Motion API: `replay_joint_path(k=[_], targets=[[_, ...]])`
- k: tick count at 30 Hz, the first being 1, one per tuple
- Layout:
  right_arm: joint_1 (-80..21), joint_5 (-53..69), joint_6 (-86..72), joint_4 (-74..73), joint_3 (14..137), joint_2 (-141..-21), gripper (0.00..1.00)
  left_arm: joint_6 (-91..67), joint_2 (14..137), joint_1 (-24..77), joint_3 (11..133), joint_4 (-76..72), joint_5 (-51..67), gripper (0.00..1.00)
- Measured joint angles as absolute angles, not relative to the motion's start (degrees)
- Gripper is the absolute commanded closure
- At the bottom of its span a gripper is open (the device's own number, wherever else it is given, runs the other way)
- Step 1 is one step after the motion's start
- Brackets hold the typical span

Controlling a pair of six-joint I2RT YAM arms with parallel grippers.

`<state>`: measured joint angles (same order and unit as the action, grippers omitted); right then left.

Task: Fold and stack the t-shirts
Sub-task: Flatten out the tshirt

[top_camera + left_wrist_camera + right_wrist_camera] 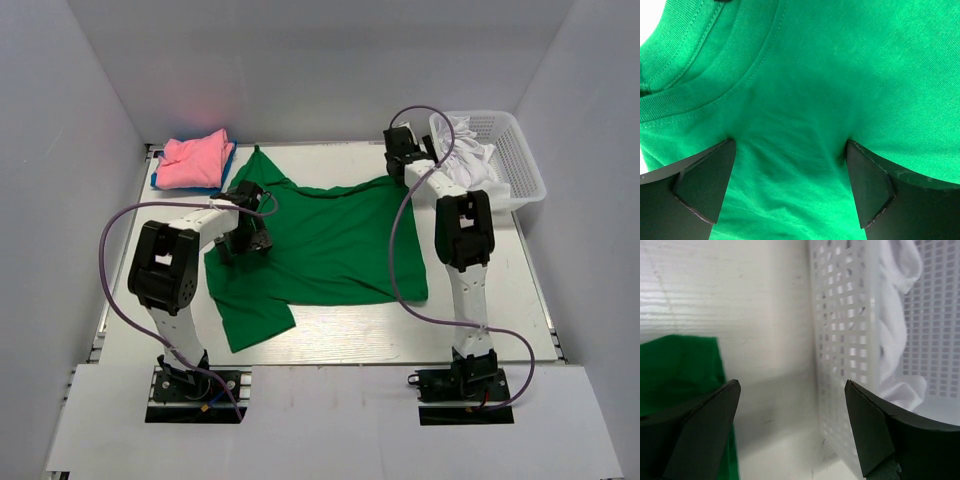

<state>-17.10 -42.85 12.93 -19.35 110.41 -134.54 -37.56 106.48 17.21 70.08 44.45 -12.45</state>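
Here the bright green t-shirt lies spread and creased, left gripper and right gripper both splayed, empty

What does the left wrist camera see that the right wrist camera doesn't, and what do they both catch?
Only the left wrist view: the collar of the green t-shirt, its cloth filling the frame beneath the open left gripper. Only the right wrist view: the white mesh basket with a white shirt inside, bare table, and the open right gripper. Both: green t-shirt cloth.
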Motion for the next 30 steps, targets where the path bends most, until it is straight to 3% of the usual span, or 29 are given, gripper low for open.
replay_joint_path(k=[7,16,23,30], targets=[[-16.2,-37.9,14.3,-19.8,110.4,-132.1,0.10,-37.5,106.0,16.7,69.8,45.3,-13.6,0.00],[-17.4,-10.8,4.0,-29.5,107.4,-120.9,0.10,-37.4,106.0,16.6,70.0,45.3,-13.3,0.00],[-17.9,2.2,-6.5,-29.7,78.3,-100.4,0.10,-36.4,106.1,16.6,71.0,46.5,-13.2,0.00],[-17.8,4.1,-12.3,-33.7,54.3,-75.6,0.13,-34.5,102.9,17.0,74.3,47.9,-12.6,0.00]])
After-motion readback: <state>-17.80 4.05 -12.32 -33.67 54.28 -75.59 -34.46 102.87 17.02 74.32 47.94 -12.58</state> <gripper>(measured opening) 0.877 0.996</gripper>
